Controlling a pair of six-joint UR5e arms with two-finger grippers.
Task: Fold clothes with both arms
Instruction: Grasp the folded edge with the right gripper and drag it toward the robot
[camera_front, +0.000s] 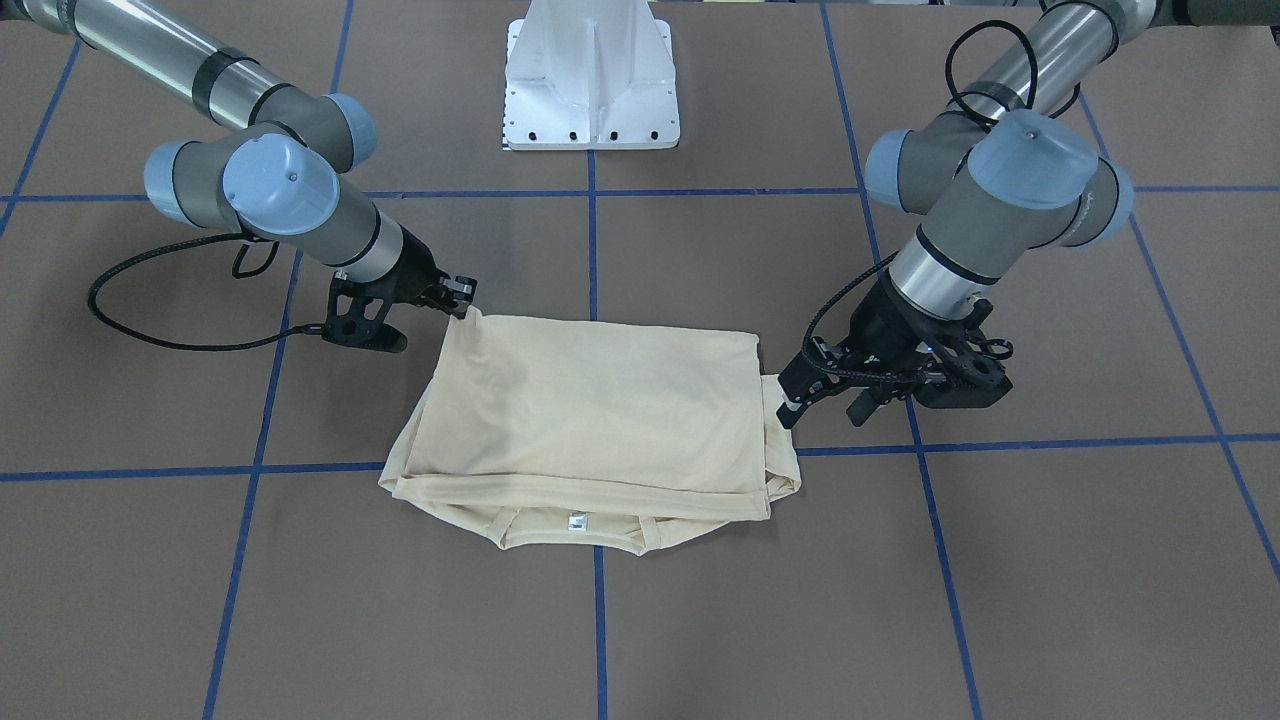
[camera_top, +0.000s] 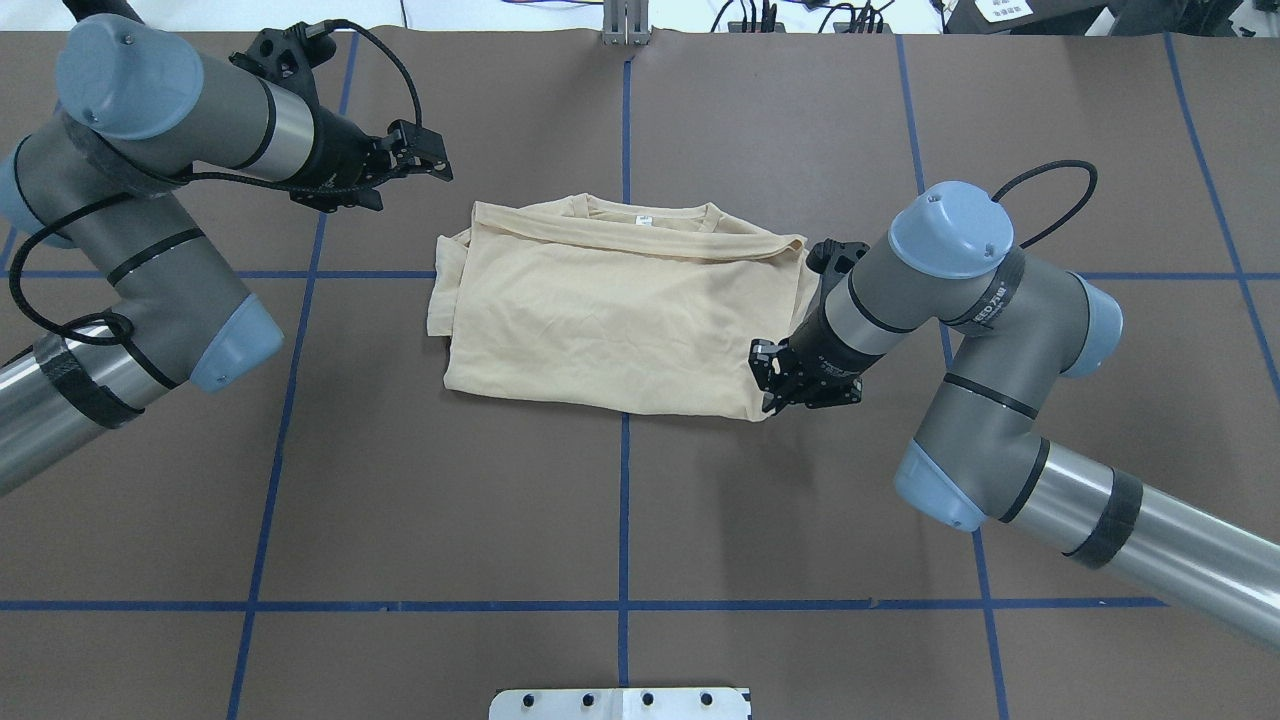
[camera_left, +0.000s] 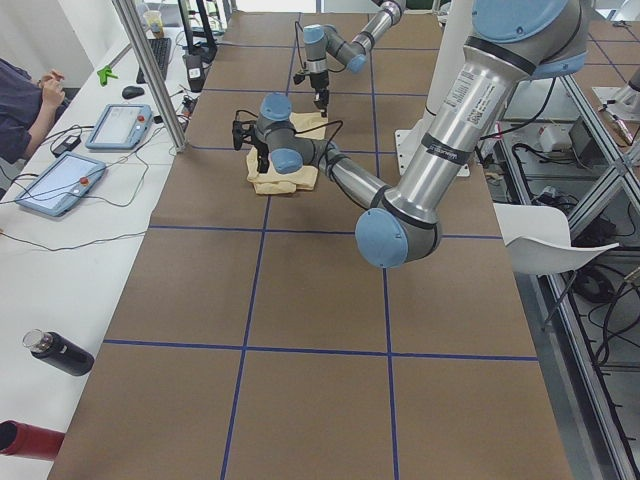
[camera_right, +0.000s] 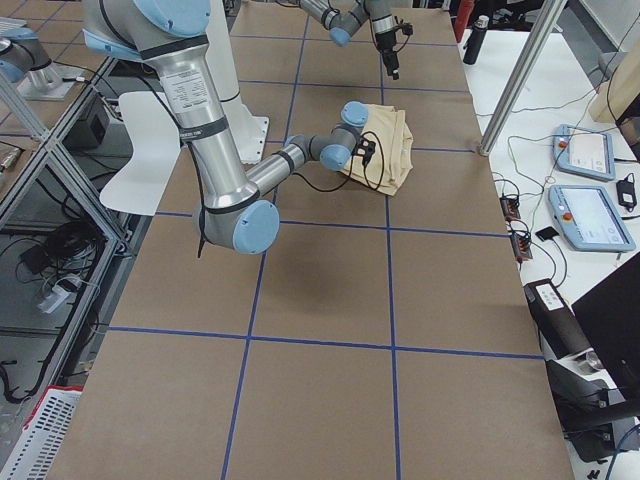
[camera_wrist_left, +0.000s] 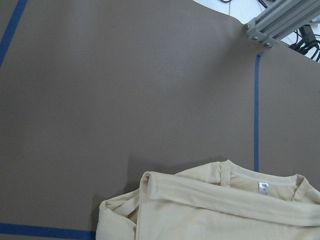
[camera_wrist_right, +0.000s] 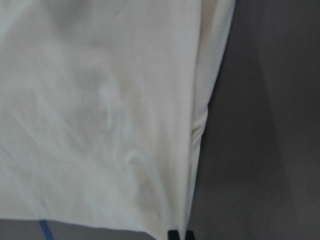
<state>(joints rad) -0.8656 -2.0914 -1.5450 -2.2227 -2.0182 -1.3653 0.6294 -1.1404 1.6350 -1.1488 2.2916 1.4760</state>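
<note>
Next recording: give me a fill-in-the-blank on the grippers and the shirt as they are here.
1. The right gripper pinches the T-shirt at a ___.
2. The left gripper holds ___.
3. The neck tag is ___.
4. The tape lines on the table are ___.
Missing: corner; nothing; white; blue.

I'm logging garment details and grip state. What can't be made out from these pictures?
Any chest print on the T-shirt: it shows in no view; folded layers cover the rest.
Lettering on the neck tag: too small, even in the left wrist view.
Fingertips of the right gripper: nearly cut off by the right wrist view's bottom edge.
The left gripper: outside its own wrist view.
</note>
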